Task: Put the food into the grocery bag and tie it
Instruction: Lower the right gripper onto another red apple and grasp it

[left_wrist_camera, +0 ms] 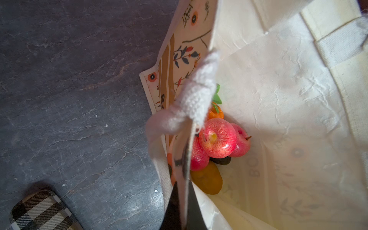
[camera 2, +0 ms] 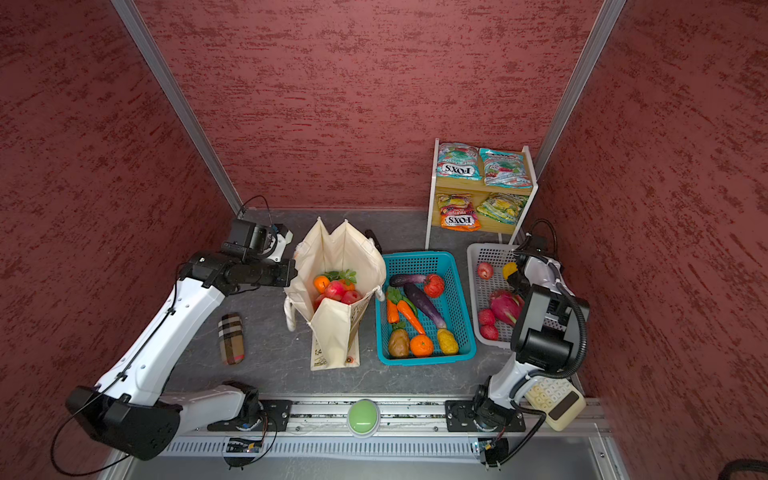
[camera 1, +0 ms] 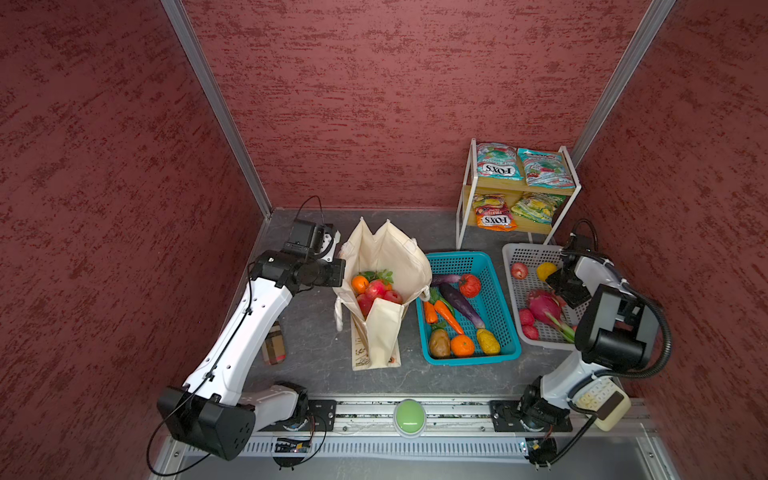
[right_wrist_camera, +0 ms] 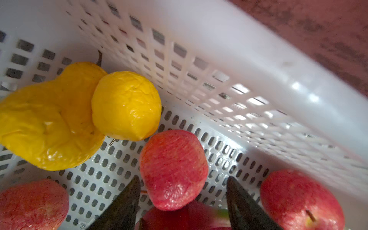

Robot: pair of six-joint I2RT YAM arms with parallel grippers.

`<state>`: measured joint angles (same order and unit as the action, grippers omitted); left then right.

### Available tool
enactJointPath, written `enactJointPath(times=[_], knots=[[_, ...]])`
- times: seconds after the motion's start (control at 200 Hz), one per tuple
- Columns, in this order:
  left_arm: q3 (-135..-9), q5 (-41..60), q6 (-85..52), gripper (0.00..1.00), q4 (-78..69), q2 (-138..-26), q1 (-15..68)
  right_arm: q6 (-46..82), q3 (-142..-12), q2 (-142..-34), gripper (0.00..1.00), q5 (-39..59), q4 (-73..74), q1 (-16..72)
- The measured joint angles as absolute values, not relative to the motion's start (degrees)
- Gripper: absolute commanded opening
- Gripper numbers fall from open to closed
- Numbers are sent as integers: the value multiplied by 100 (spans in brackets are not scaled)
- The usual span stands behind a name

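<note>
**Bag rim pinched, apple framed**

The left gripper [left_wrist_camera: 182,189] is clamped on the rim of the grocery bag [camera 1: 390,253], which stands open with red apples [left_wrist_camera: 217,137] and an orange [camera 1: 360,284] inside. Well to the bag's right, past the teal basket [camera 1: 469,358], the right gripper [right_wrist_camera: 182,179] hangs in the white basket [right_wrist_camera: 258,69], jaws apart on either side of another apple [right_wrist_camera: 173,169]
</note>
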<state>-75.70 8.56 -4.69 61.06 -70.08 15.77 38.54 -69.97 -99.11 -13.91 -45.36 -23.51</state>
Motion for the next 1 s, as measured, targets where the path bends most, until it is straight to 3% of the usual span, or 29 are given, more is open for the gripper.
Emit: enactJointPath(times=[0.361,0.997], knots=[[-7568,849,-469,0,6108,-7015,1577,3747,-6980,-10138,73,-1280,-4383,-2355],[-7568,847,-469,0,6108,-7015,1577,3634,-6875,-10180,57,-1219,-4219,-2502]])
